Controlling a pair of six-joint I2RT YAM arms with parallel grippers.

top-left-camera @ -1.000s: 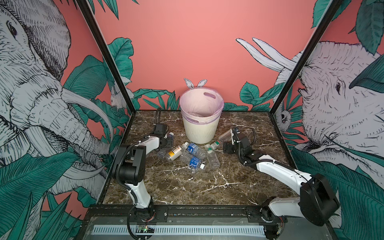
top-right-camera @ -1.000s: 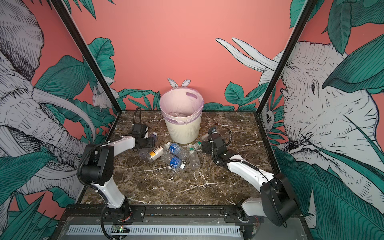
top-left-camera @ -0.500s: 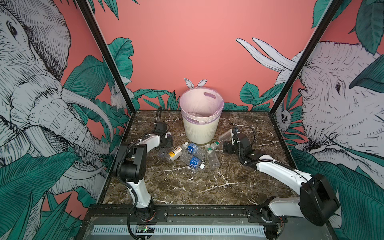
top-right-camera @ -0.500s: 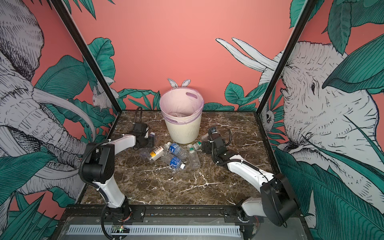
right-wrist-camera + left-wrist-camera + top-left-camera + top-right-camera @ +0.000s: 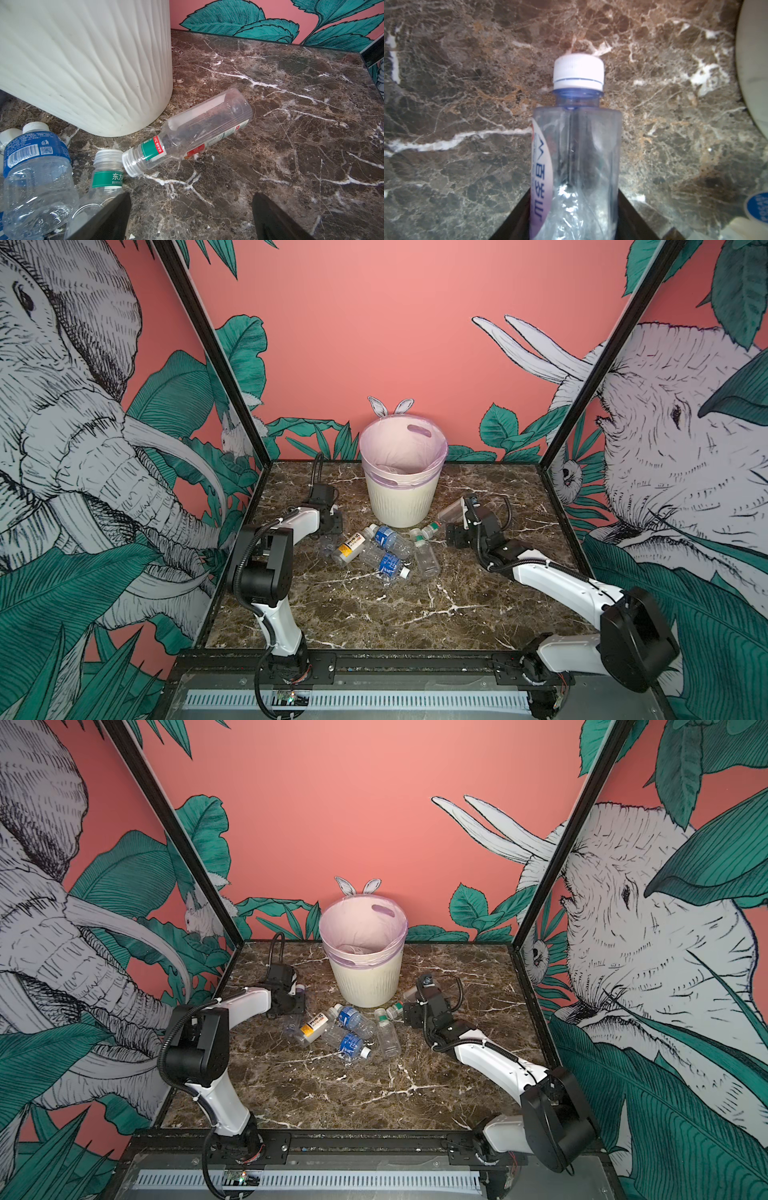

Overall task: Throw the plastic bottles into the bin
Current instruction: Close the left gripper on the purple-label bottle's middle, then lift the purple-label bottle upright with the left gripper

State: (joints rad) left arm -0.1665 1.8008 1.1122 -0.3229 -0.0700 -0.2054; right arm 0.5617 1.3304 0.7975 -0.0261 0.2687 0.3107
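Note:
The cream ribbed bin [image 5: 399, 506] with its lilac liner stands at the back middle of the marble top in both top views. Several plastic bottles lie in front of it: a yellow-labelled one [image 5: 349, 549], two blue-labelled ones [image 5: 386, 537] and a green-banded one [image 5: 424, 551]. My left gripper [image 5: 573, 192] is shut on a clear white-capped bottle [image 5: 577, 145] at the pile's left end, a finger on each side. My right gripper [image 5: 191, 199] hangs open over bare marble. Ahead of it a clear bottle with a green and red label [image 5: 197, 133] lies against the bin [image 5: 83, 62].
Patterned walls close in the left, back and right sides. A black frame post [image 5: 582, 406] rises at each back corner. The marble top [image 5: 395, 614] stretches from the pile to the front rail. A blue-labelled bottle [image 5: 35, 166] and a green-banded one [image 5: 108, 178] lie by my right gripper's finger.
My left gripper's jaws have closed in on the white-capped bottle. The right arm and the other bottles have stayed where they were.

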